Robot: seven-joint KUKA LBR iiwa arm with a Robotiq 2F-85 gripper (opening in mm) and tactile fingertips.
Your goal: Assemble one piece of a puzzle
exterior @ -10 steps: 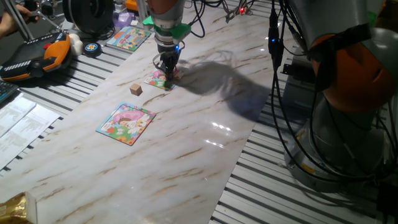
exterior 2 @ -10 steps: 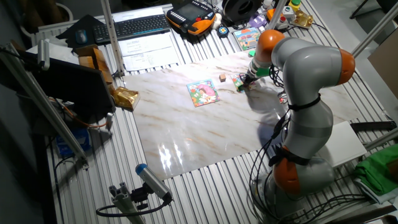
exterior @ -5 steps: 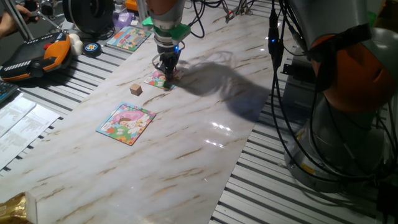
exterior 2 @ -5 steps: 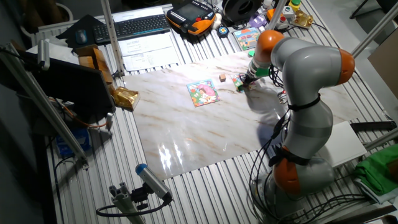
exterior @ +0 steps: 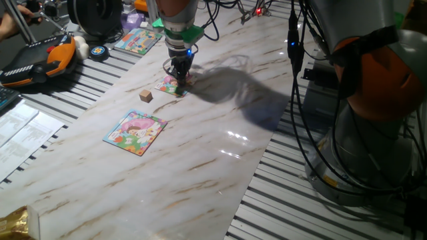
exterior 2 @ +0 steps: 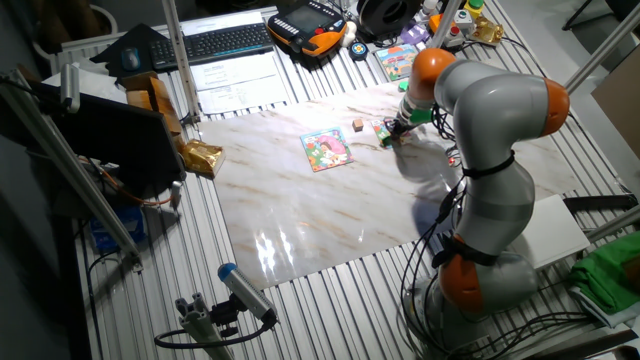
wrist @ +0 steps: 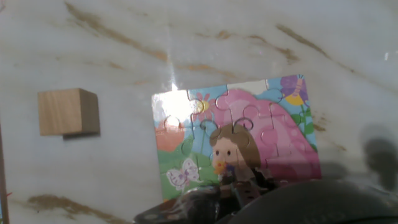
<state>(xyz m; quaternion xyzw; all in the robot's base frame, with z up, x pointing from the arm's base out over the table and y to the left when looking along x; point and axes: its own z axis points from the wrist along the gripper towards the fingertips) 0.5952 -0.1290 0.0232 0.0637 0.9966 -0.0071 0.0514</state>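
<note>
The puzzle (exterior: 171,86) is a small, mostly pink square lying flat on the marble table. It also shows in the other fixed view (exterior 2: 384,130) and in the hand view (wrist: 236,124). My gripper (exterior: 179,77) stands straight down on its near edge, with the fingertips at the picture's surface. In the hand view the gripper (wrist: 239,190) is a dark blur covering the puzzle's lower edge. The purplish-pink piece is hidden; I cannot tell whether it sits between the fingers. The visible pieces of the puzzle lie in place.
A small tan cube (exterior: 145,96) sits just left of the puzzle, also in the hand view (wrist: 67,112). A blue-edged puzzle (exterior: 135,132) lies nearer the front. A multicoloured puzzle (exterior: 138,40) lies on the slatted bench at the back, beside a pendant and cables.
</note>
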